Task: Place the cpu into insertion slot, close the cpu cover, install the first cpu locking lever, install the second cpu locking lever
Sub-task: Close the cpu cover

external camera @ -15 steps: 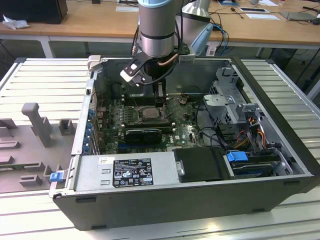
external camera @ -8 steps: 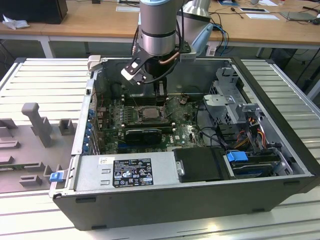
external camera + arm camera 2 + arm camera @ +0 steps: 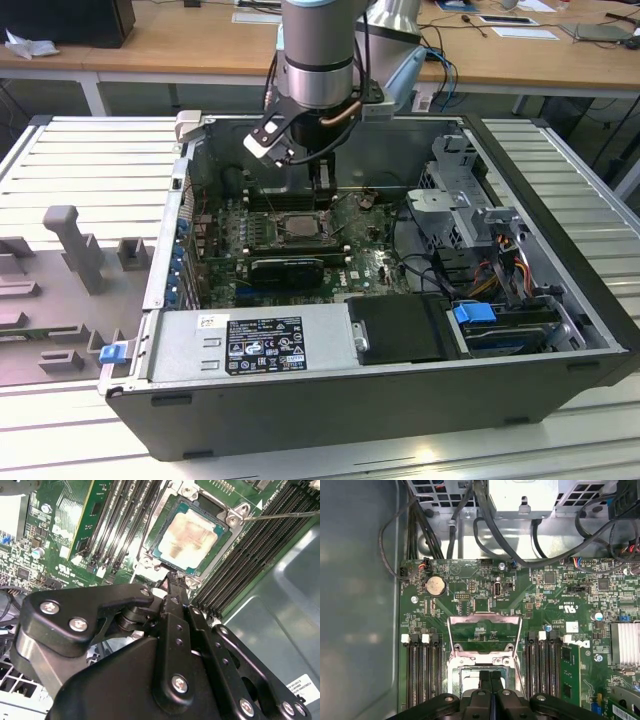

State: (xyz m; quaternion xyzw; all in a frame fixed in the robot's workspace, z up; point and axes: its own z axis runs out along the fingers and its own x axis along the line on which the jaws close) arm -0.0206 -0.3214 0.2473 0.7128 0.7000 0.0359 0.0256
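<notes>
The cpu [image 3: 192,532], silvery top with a green border, lies flat in the insertion slot [image 3: 150,547] of the green motherboard. In the exterior view the slot [image 3: 300,226] sits mid-board. The cpu cover [image 3: 470,652], a thin metal frame with a window, looks raised off the slot on its hinge. A thin lever rod [image 3: 280,515] sticks out sideways from the slot's corner. My gripper [image 3: 174,577] is shut, fingers pressed together with nothing visible between them. Its tip hangs just over the slot's far edge, below the arm [image 3: 322,190].
Long black memory slots [image 3: 245,555] flank the socket on both sides. A black graphics card [image 3: 288,266] lies in front of it. The case's metal walls, the drive cage [image 3: 470,200] and cable bundles [image 3: 495,525] crowd the board's edges.
</notes>
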